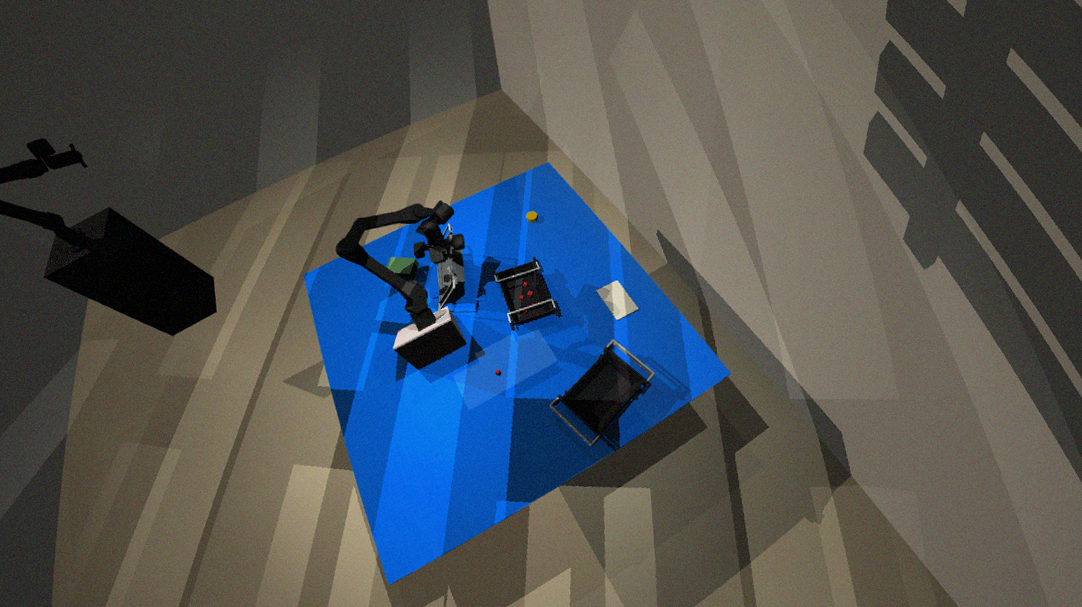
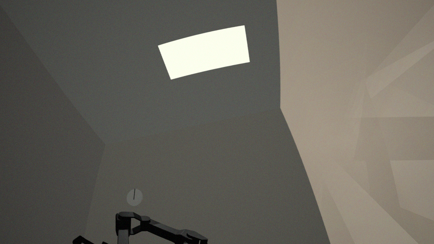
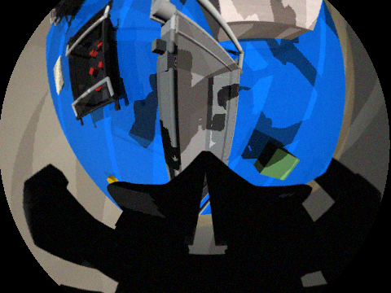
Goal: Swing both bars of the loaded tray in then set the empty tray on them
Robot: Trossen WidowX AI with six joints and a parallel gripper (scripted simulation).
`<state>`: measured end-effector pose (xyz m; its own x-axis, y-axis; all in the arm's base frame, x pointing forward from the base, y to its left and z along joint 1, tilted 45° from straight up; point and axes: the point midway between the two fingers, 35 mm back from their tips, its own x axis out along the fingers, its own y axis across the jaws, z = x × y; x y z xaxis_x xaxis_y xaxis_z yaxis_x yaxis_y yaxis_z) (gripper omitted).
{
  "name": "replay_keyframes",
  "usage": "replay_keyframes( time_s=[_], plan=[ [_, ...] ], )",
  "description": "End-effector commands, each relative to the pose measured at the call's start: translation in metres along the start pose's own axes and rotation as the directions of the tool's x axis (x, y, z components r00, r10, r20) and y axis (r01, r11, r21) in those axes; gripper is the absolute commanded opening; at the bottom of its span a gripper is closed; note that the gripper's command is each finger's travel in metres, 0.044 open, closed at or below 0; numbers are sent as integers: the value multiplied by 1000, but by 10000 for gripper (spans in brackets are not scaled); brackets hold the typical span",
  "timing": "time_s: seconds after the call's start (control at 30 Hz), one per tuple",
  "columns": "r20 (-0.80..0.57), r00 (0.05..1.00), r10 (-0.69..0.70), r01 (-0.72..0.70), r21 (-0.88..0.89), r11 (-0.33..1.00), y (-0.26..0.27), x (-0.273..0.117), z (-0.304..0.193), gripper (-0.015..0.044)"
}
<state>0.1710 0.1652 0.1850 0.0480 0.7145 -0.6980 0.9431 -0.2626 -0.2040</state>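
The gripper (image 1: 445, 259) (image 3: 205, 155) is closed, with its tips just above a grey tray (image 1: 451, 278) (image 3: 195, 106); I can't tell if they touch. Near the gripper, to one side, is the black loaded tray (image 1: 534, 317) (image 3: 73, 85), with little red blocks (image 1: 525, 284) (image 3: 93, 53) inside. Well away from the gripper sits a big black tray (image 1: 604, 391) with shiny grey bars. A green block (image 1: 400, 266) (image 3: 281, 163) is near the gripper. The flat bench (image 1: 418, 467) (image 3: 136, 81) is bright blue. Up high glows a white light (image 2: 204, 51).
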Motion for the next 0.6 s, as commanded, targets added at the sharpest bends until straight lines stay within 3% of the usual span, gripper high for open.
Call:
replay_keyframes(
  time_s=[0.0,0.57],
  plan=[
    [5,1000,3,-3,6,1000,3,3,2,0],
    [7,1000,4,-4,5,1000,36,3,2,0]
  ],
)
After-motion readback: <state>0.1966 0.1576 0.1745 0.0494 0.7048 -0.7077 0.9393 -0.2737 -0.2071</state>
